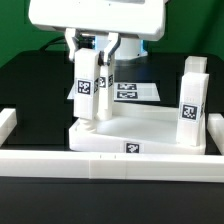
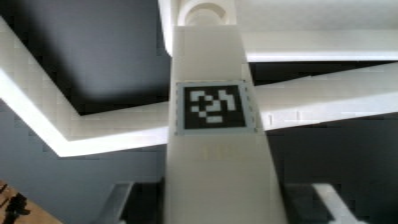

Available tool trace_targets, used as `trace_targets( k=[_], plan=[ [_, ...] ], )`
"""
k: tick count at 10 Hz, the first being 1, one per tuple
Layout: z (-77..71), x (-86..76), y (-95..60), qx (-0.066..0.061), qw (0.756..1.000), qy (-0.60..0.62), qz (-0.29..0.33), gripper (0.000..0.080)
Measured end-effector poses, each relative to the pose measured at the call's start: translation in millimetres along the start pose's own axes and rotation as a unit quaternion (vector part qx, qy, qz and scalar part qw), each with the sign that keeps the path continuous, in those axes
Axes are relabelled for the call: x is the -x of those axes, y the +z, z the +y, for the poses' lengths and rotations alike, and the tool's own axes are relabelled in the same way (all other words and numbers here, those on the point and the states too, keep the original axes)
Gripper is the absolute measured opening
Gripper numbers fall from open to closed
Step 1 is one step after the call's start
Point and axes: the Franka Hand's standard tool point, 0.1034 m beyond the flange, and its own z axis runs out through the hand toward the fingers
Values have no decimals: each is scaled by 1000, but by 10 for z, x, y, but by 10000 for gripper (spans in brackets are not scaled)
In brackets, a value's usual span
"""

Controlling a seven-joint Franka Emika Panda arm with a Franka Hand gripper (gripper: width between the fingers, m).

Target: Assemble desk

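Exterior view: hand (image 1: pixel 90 62) hangs over the near-left corner of the tabletop (image 1: pixel 140 128), fingers either side of an upright leg.
Hand state: clamped on the held leg (image 1: pixel 85 88); fingers pressed against the leg's upper part.
Held leg: stands vertical, tag facing the camera, its lower end at the tabletop's left corner; whether it is seated in the socket I cannot tell.
Leg relative to hand: directly below the hand, between the fingers, reaching down from them to the tabletop.
Wrist view: held leg (image 2: pixel 214 120) fills the middle, tag on its face; the tabletop's raised rim (image 2: pixel 107 125) runs behind it.
Tabletop: lies flat on the dark worktop (image 1: pixel 30 85), just behind the border rail (image 1: pixel 110 160), tag on its near edge.
Second leg (image 1: pixel 190 105): upright at the tabletop's right side, well apart from the hand.
Marker board (image 1: pixel 138 92): flat on the worktop, far side, behind the tabletop.
Count of legs: three in sight, one held, two free.
Count of tabletops: one.
Count of hands: one.
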Motion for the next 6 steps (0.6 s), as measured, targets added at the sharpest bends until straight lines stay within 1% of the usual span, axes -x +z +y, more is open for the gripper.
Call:
trace_targets(
  k=[2,4,5,6],
  plan=[
    [-35,29,17,-1,1000,-5,-2,290],
    [42,41,48,4,1000,-6,-5,290],
    [40,74,82,6,1000,-8,-8,290],
    [30,75,97,8,1000,-11,-4,290]
  ],
)
